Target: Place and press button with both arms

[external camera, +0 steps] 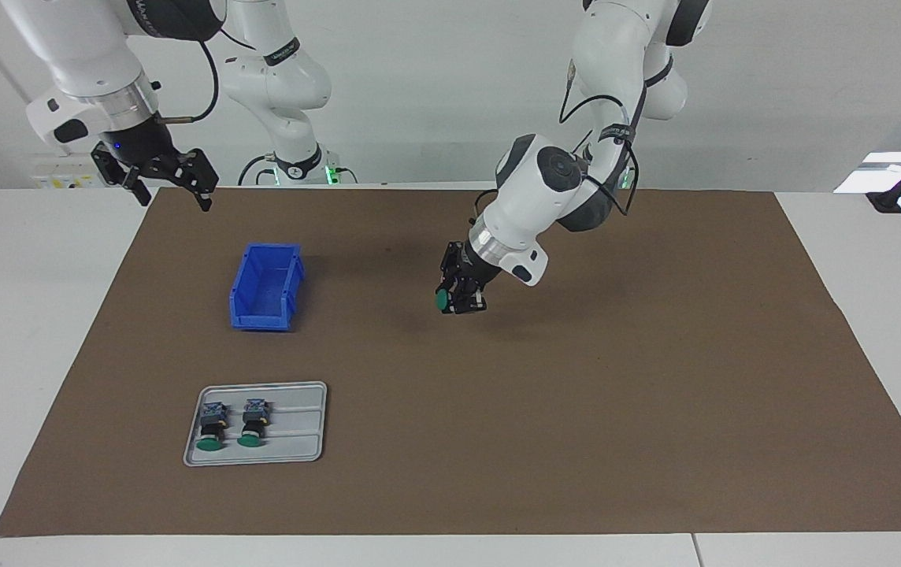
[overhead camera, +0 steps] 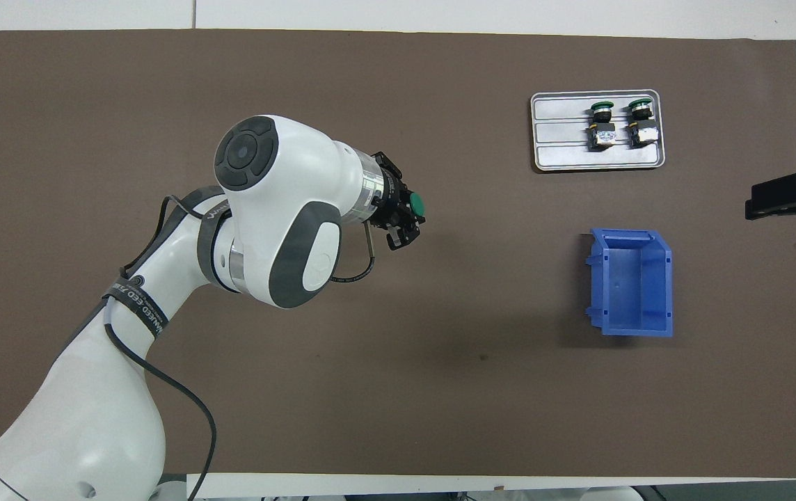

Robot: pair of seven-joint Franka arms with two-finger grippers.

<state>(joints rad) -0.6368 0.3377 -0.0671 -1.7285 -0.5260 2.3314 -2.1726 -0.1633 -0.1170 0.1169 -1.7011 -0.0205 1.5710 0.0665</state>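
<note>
My left gripper [external camera: 458,303] [overhead camera: 408,219] hangs over the middle of the brown mat, shut on a button [external camera: 442,300] [overhead camera: 417,204] whose green cap points toward the right arm's end. Two more green-capped buttons [external camera: 212,429] [overhead camera: 601,124] lie side by side in the grey tray [external camera: 301,441] [overhead camera: 558,149]. My right gripper [external camera: 171,177] [overhead camera: 787,198] waits high over the mat's edge at the right arm's end, farther from the robots than the blue bin, open and holding nothing.
A blue bin [external camera: 265,287] [overhead camera: 631,282] stands on the mat between the tray and the robots. The brown mat [external camera: 576,441] covers most of the white table.
</note>
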